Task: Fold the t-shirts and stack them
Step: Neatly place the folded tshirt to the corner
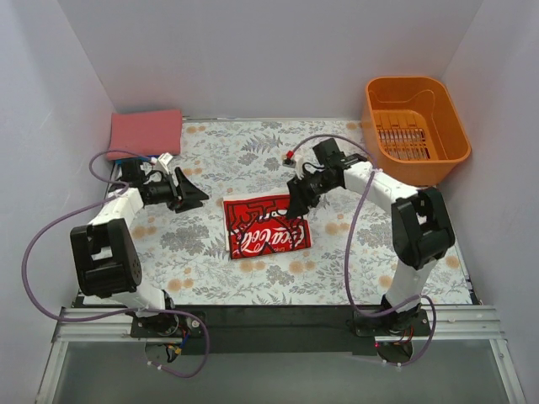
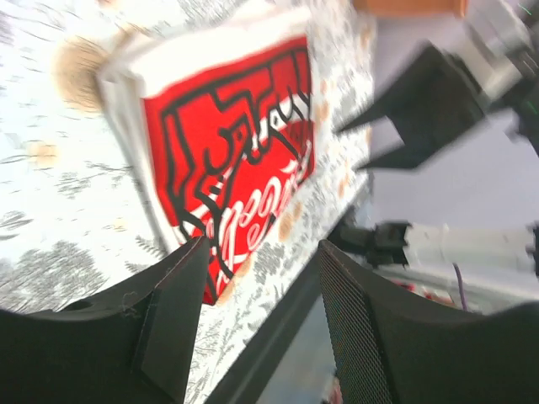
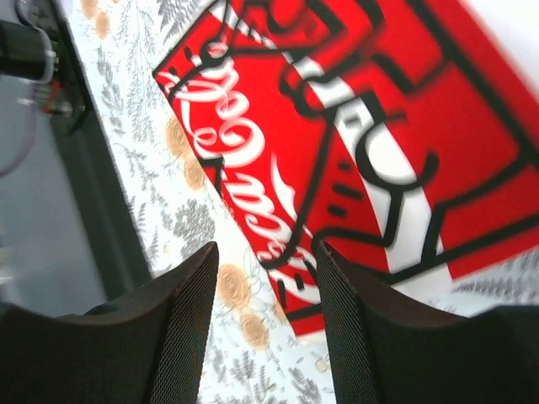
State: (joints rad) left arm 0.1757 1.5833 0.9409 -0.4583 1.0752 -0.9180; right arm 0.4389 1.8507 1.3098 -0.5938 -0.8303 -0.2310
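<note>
Floral cover (image 1: 210,263) bears the folded printed t-shirt (image 1: 265,227).

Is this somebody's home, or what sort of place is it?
Likely a robotics test booth, not a home: plain white walls box in a table, left arm and right arm bolted at its near edge, a folded t-shirt between them.

White "Coca-Cola" script runs across the folded t-shirt's (image 1: 266,225) red print.
</note>
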